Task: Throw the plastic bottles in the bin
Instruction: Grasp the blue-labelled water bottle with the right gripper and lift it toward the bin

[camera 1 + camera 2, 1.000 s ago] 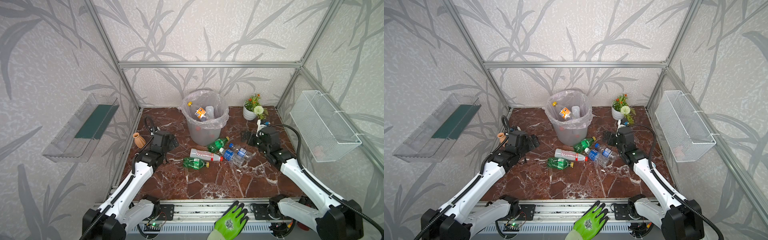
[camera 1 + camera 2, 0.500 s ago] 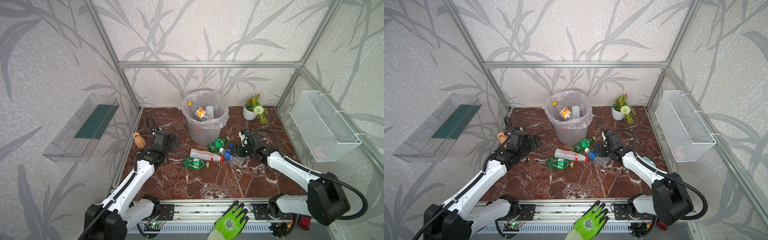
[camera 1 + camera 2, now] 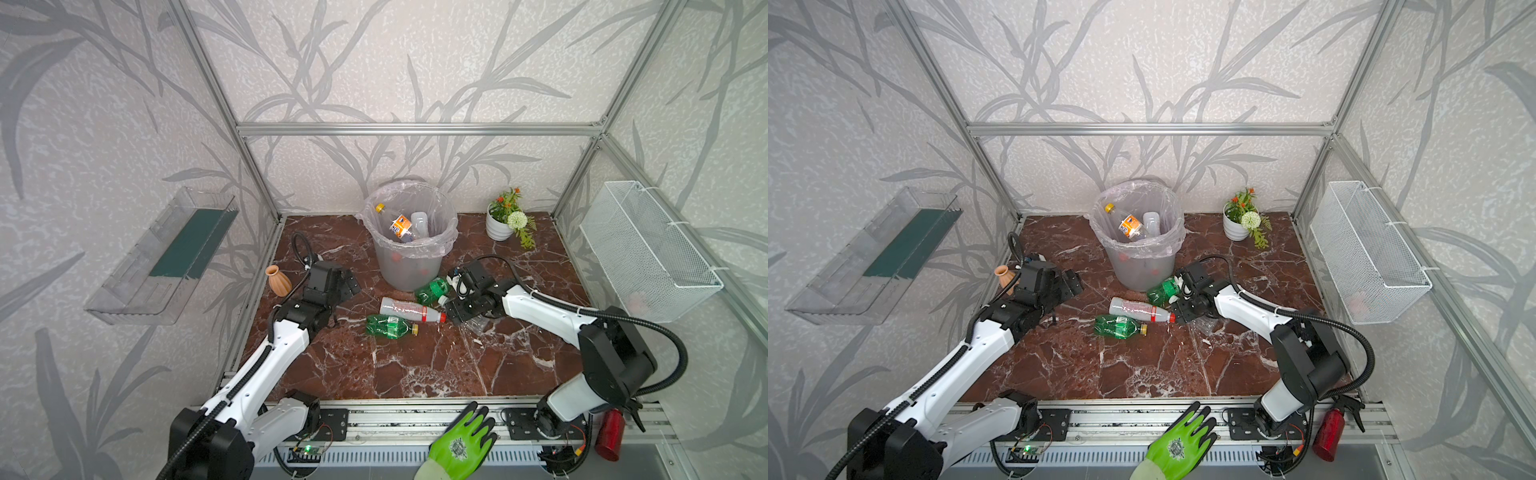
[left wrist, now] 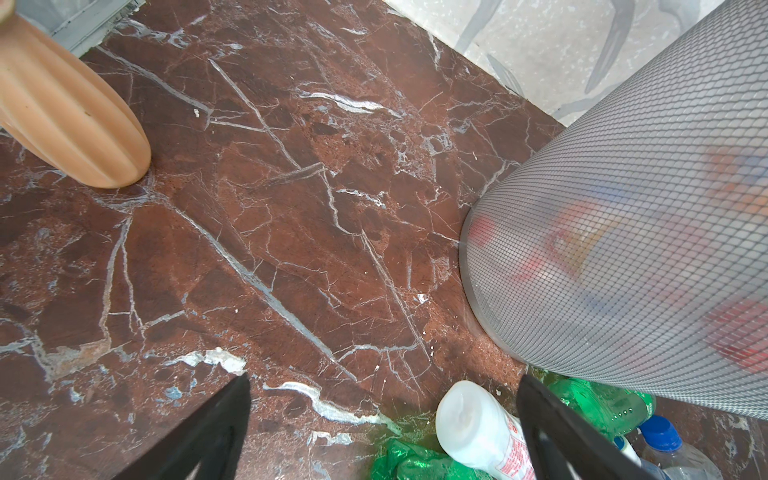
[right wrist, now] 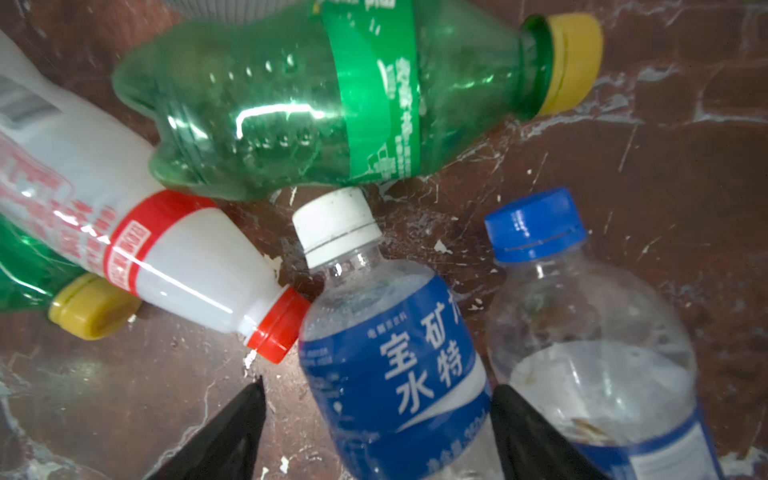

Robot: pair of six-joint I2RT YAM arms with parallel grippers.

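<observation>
Left hand [image 4: 384, 377] and right hand [image 5: 379, 383] hang spread.

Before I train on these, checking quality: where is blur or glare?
Right wrist view: green bottle soft, with a glare streak; left wrist view: bin contents show only as colour smears through its wall; both top views: sharp, evenly lit.

- The grey bin [image 3: 1142, 266], bag-lined, stands at the back of the marble surface [image 3: 1100, 365] with bottles [image 3: 1133, 224] inside.
- A green bottle [image 3: 1162, 291] lies against its base; a milky-white bottle [image 3: 1133, 308] and a yellow-capped green bottle [image 3: 1117, 327] lie just in front.
- The right gripper [image 3: 1183, 311] sits low by the milky-white bottle's red cap.
- The left gripper [image 3: 1069, 284] hangs between a terracotta vase [image 3: 1004, 276] and the bin.
</observation>
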